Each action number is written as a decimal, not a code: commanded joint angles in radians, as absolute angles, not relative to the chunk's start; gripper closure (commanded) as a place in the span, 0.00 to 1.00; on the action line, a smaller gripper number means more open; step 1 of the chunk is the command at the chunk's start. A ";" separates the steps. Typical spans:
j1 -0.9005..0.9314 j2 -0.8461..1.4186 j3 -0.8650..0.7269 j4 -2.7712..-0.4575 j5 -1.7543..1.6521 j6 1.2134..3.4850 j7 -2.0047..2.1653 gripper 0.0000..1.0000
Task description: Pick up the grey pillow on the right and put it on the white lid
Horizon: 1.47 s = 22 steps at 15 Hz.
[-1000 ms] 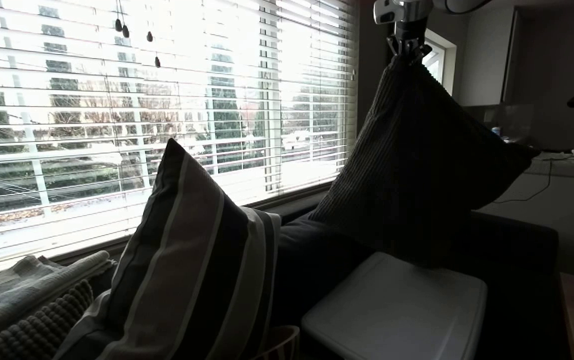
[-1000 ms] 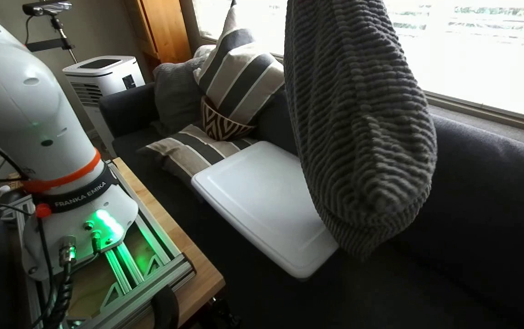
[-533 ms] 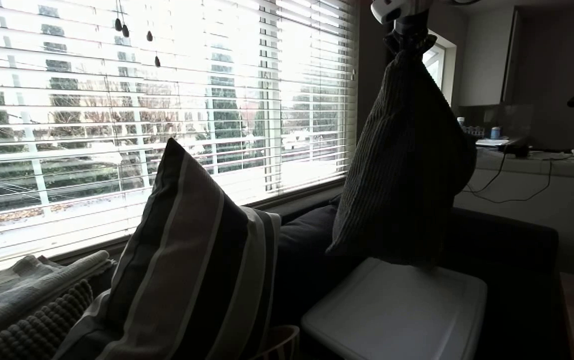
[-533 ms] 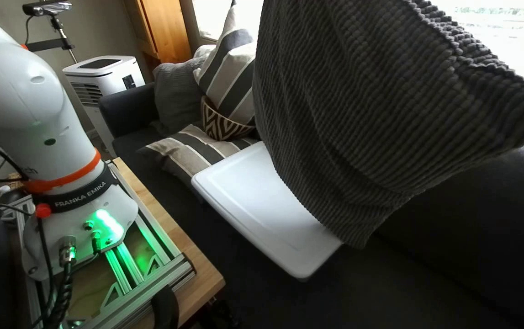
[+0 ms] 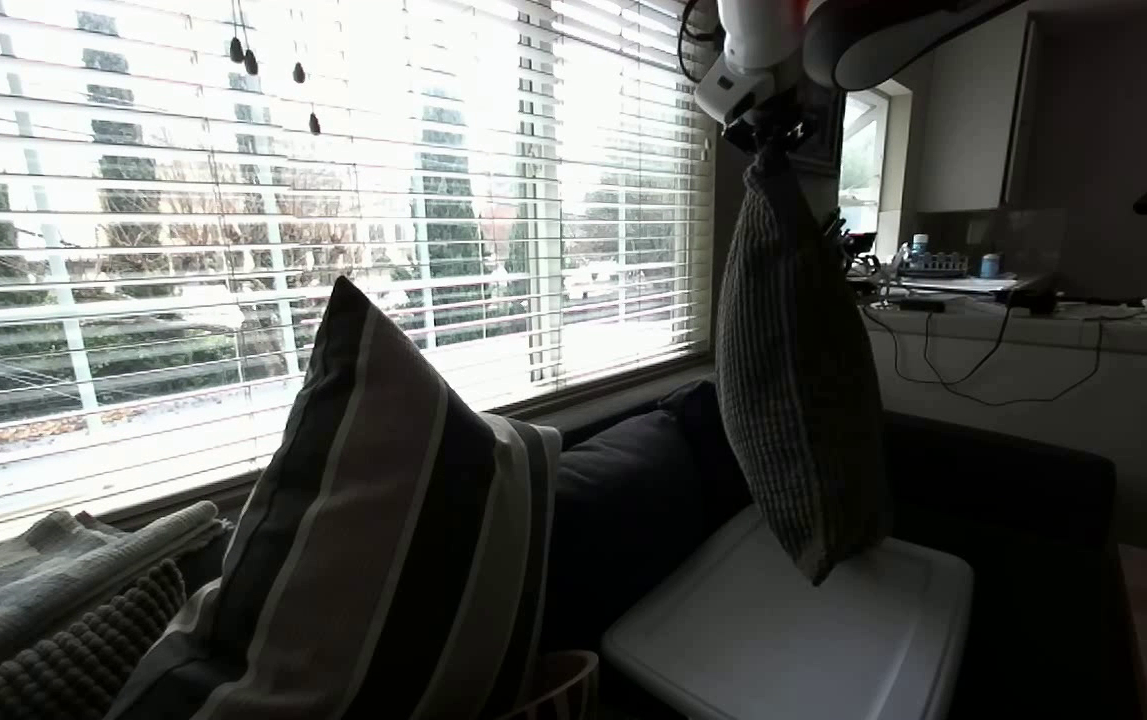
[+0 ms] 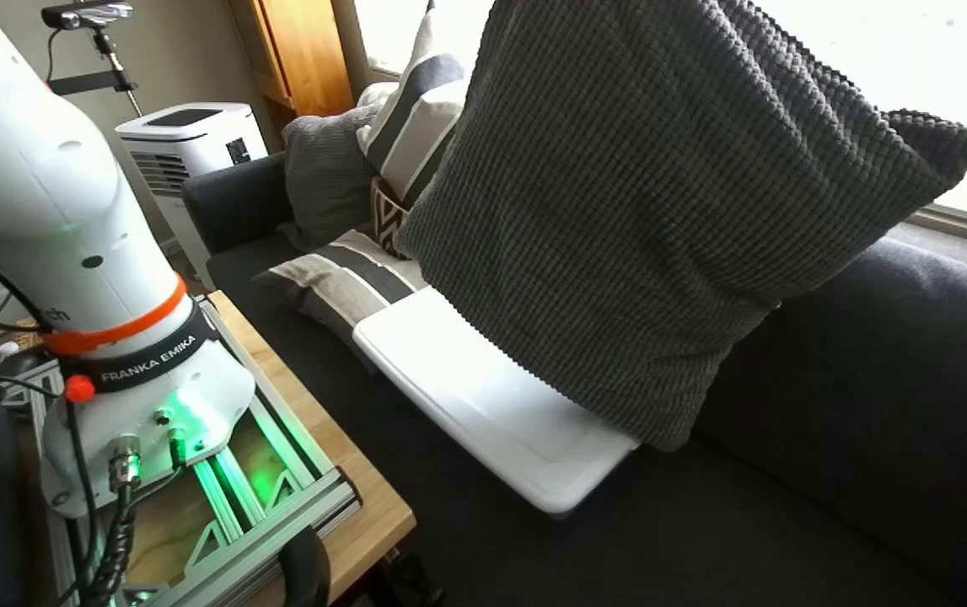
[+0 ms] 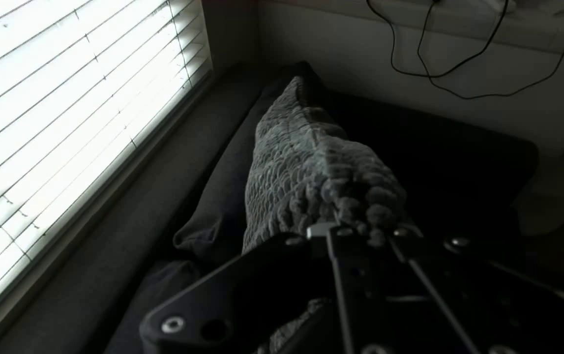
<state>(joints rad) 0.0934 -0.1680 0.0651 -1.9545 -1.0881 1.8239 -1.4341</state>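
In an exterior view the camera looks past a near striped cushion to the counter; in an exterior view, down past the robot base. Both share the grey pillow and white lid; the wrist view looks along the pillow from behind the gripper.

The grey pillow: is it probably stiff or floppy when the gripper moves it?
Probably floppy: the grey pillow bunches where the gripper pinches it. It may swing, hanging from that pinched top. Its bumpy fabric seems unlikely to slip easily.

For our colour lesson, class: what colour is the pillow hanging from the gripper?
The pillow is solid dark grey, clearest in an exterior view.
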 commanded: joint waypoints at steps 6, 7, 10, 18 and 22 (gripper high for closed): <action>0.138 0.236 0.120 -1.536 -1.158 1.601 -1.149 0.65; 0.146 0.259 0.122 -1.510 -1.162 1.593 -1.153 0.60; 0.155 0.286 0.131 -1.436 -1.108 1.565 -1.235 0.37; 0.047 0.167 0.115 -1.471 -0.655 1.709 -1.409 0.00; -0.018 0.081 0.067 -1.620 -0.436 1.896 -1.372 0.00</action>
<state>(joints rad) 0.0217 0.1689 0.0964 -1.4710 -0.5704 1.7612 -1.3923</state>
